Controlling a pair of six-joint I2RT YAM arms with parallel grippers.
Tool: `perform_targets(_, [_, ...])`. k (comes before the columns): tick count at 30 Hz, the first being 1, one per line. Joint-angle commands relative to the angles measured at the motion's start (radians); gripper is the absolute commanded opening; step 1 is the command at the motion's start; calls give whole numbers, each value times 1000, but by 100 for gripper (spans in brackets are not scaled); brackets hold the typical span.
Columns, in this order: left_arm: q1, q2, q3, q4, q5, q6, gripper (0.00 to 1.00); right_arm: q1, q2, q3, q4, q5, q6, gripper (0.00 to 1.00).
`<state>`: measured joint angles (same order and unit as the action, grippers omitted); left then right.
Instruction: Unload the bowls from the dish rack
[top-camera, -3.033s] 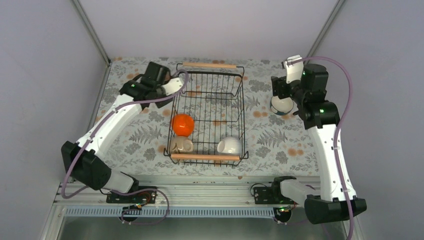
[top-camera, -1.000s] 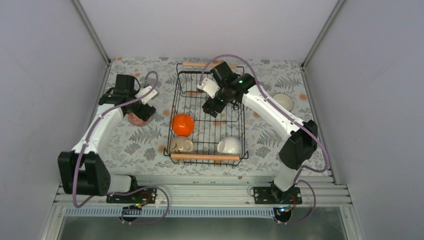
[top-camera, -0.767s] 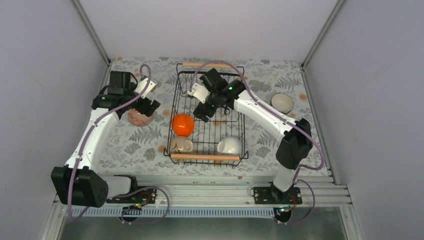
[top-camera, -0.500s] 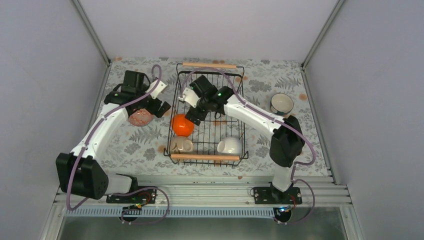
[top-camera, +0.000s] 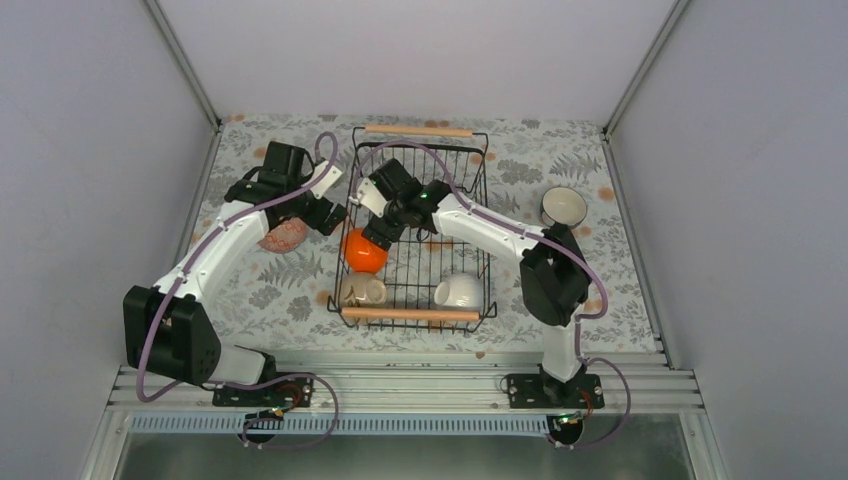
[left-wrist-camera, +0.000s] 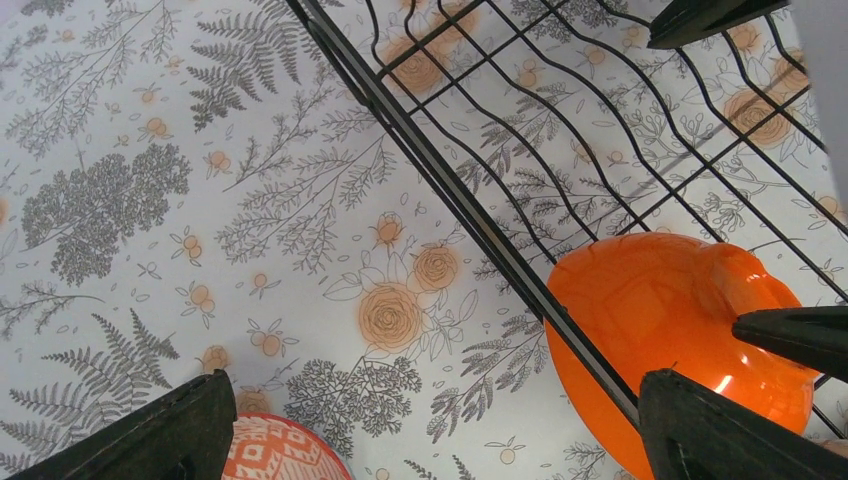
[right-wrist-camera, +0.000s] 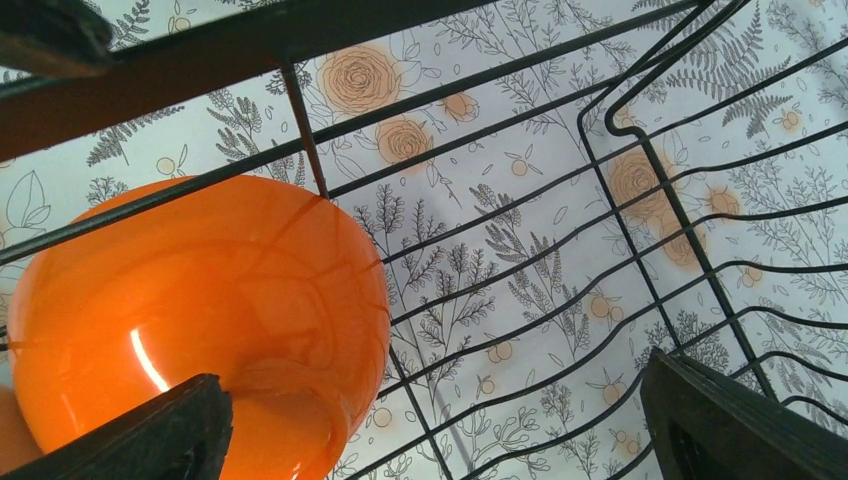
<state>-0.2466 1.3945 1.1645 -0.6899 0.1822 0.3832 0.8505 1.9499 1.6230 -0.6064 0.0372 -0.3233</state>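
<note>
Your right gripper (top-camera: 384, 226) hovers above the rack (top-camera: 410, 314), close to its left wall. Its fingers (right-wrist-camera: 150, 430) are spread wide with nothing clamped between them. The orange bowl (top-camera: 364, 250) sits upside down in the rack against that same left wall, close to one of those fingers; you cannot tell whether they touch. Your left gripper (top-camera: 332, 215) hovers just outside the rack's left wall, near the orange bowl, its fingers (left-wrist-camera: 170, 435) also wide apart and empty. The beige bowl (top-camera: 362, 290) lies in the rack's near left corner and the white bowl (top-camera: 459, 291) in its near right corner. The patterned bowl (top-camera: 283, 236) rests on the table (top-camera: 600, 290) left of the rack, beside your left arm. The teal bowl (top-camera: 563, 207) stands upright on the table, well to the right of the rack.
</note>
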Motion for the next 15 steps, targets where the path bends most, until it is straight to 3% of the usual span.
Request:
perform_targets(1, [-5, -8, -12, 15, -17, -21, 100, 8, 21, 33, 24, -34, 33, 100])
perform_targets(15, [-12, 11, -25, 16, -32, -28, 100, 8, 34, 29, -6, -79, 43, 100])
